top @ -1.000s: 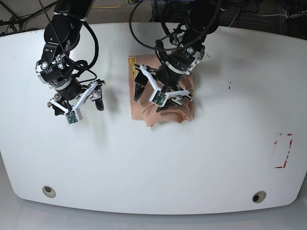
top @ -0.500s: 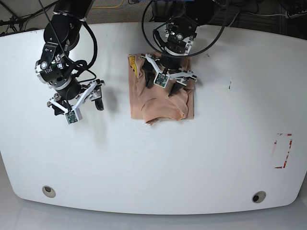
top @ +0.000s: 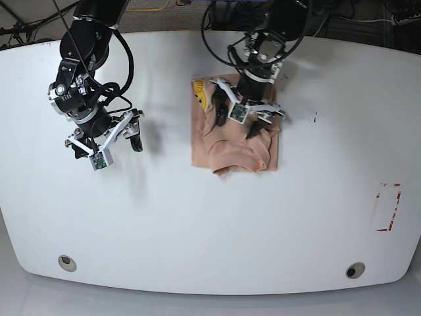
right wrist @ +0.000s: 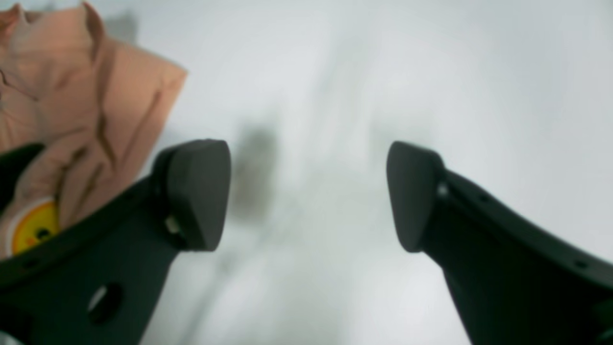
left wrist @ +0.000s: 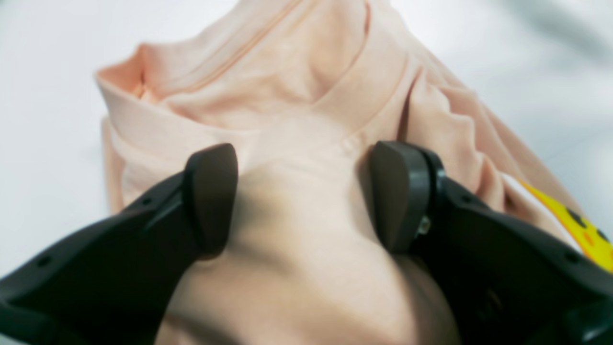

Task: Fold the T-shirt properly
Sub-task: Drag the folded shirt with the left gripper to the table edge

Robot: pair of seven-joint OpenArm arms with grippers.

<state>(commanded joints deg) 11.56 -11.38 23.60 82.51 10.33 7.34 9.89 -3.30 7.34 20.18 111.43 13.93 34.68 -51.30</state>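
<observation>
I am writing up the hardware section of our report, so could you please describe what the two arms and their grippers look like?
Both arms are black, jointed, with loose black cables looping along them. The left gripper and right gripper have white bracket frames, each with a small green-marked camera module. The fingers are matte black and curved, ending in rounded, wedge-shaped pads with small screw holes along the shanks.

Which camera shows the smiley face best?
The right wrist view: part of the yellow smiley face shows, though blurry and partly hidden behind a finger. The left wrist view shows only a sliver of it at the edge; the base view shows it tiny.
</observation>
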